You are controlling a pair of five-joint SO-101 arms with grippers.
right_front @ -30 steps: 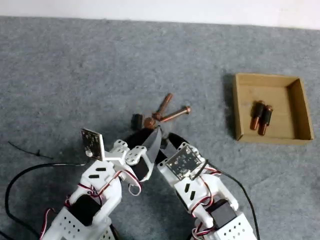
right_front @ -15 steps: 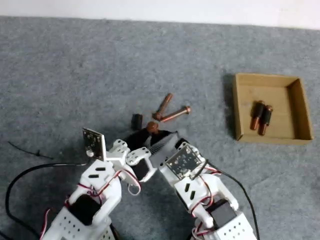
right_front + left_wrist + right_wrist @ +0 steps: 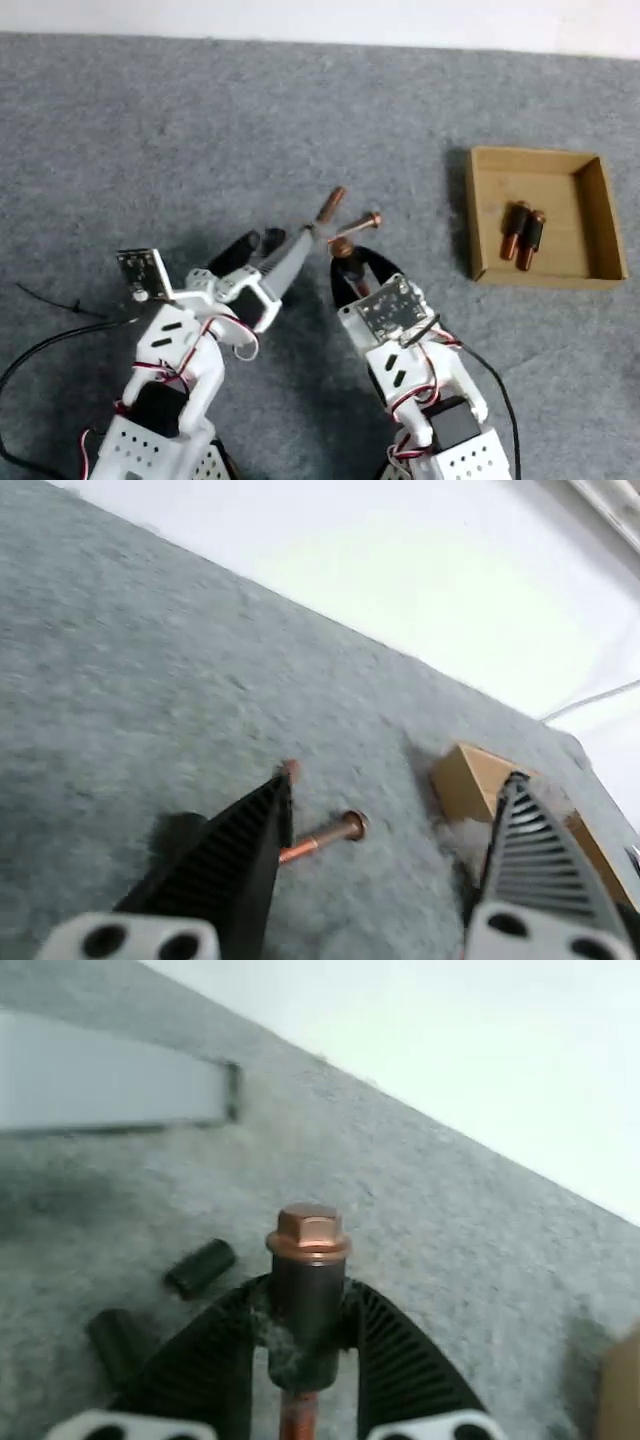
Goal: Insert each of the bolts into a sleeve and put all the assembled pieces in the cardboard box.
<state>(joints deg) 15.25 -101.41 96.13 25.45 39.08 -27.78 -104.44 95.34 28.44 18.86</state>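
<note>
My right gripper (image 3: pixel 352 268) (image 3: pixel 308 1310) is shut on a dark sleeve (image 3: pixel 305 1295) with a copper bolt (image 3: pixel 341 247) (image 3: pixel 308 1231) pushed through it, head up. My left gripper (image 3: pixel 272 243) (image 3: pixel 400 790) stands open and empty to its left, near a loose sleeve (image 3: pixel 272 240). Two loose bolts (image 3: pixel 330 205) (image 3: pixel 355 227) lie just beyond both grippers; one bolt (image 3: pixel 322 838) lies between the left fingers' line of sight. The cardboard box (image 3: pixel 590 215) (image 3: pixel 468 780) at the right holds two assembled pieces (image 3: pixel 522 236).
Two loose sleeves (image 3: pixel 200 1267) (image 3: pixel 115 1345) lie on the grey carpet near the right gripper. The left arm's pale finger (image 3: pixel 100 1085) crosses the right wrist view. A black cable (image 3: pixel 50 300) lies at the left edge. Open carpet stretches between the bolts and the box.
The two grippers were together on the bolt and sleeve. The left gripper has let go, opened and swung left; the right gripper has moved right with the assembled piece.
</note>
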